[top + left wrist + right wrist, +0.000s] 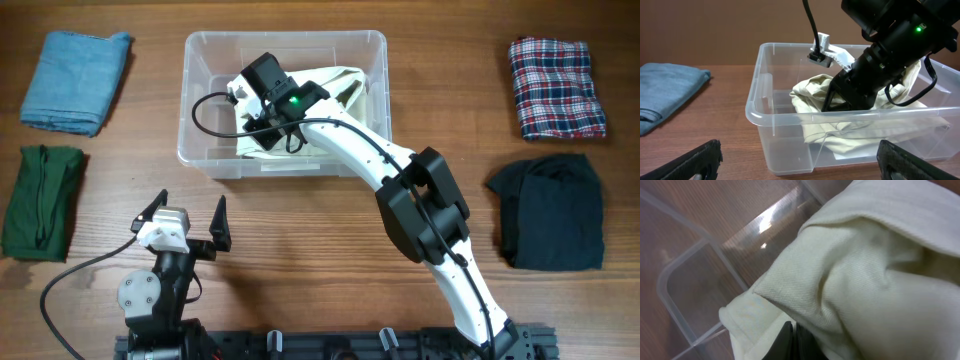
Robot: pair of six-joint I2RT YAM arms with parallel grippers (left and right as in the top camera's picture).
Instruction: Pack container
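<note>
Overhead view: I read the left fingers [218, 225] as spread wide and holding nothing, well above the surface [300, 230]. The container [200, 60] stands just ahead of them. The right fingers [786, 341] reach down inside the container, closed on a fold of the cream cloth [352, 85], which lies bunched around and beneath them. A blue cloth [75, 80] lies well apart from both.

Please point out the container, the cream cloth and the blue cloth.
container [208, 100], overhead view, its bare left side
cream cloth [812, 92], left wrist view, left folded part
blue cloth [75, 80], overhead view, its middle
</note>
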